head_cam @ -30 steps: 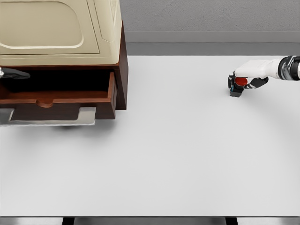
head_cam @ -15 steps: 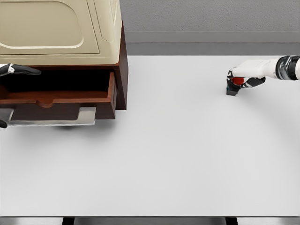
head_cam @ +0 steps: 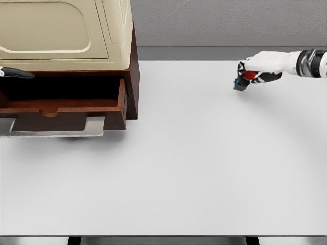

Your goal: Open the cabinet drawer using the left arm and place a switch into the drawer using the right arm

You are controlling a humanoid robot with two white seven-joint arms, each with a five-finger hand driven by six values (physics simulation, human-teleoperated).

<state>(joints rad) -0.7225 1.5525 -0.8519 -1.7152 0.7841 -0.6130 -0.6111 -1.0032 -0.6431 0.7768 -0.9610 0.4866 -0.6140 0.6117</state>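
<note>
I'm holding the switch (head_cam: 242, 81) in my right hand (head_cam: 254, 71), fingers clamped around it, so it's hanging just above the bench (head_cam: 204, 168) at the far right, well apart from the cabinet (head_cam: 66, 56). Lifted clear like this, I judge it's ready to travel left without dragging. The switch is a small dark boxy body with a red round button and a bit of blue on one edge; hard plastic by the look.

The drawer (head_cam: 61, 104) is standing pulled out, its dark interior exposed so something can drop in from above. Reddish-brown wood walls, a half-round notch in the front lip, a flat grey metal handle plate below. The cabinet top is cream, smooth, with rounded moulded panels.

Only a dark sliver of my left hand (head_cam: 15, 74) is showing at the left edge above the drawer; I can't tell its state.
</note>
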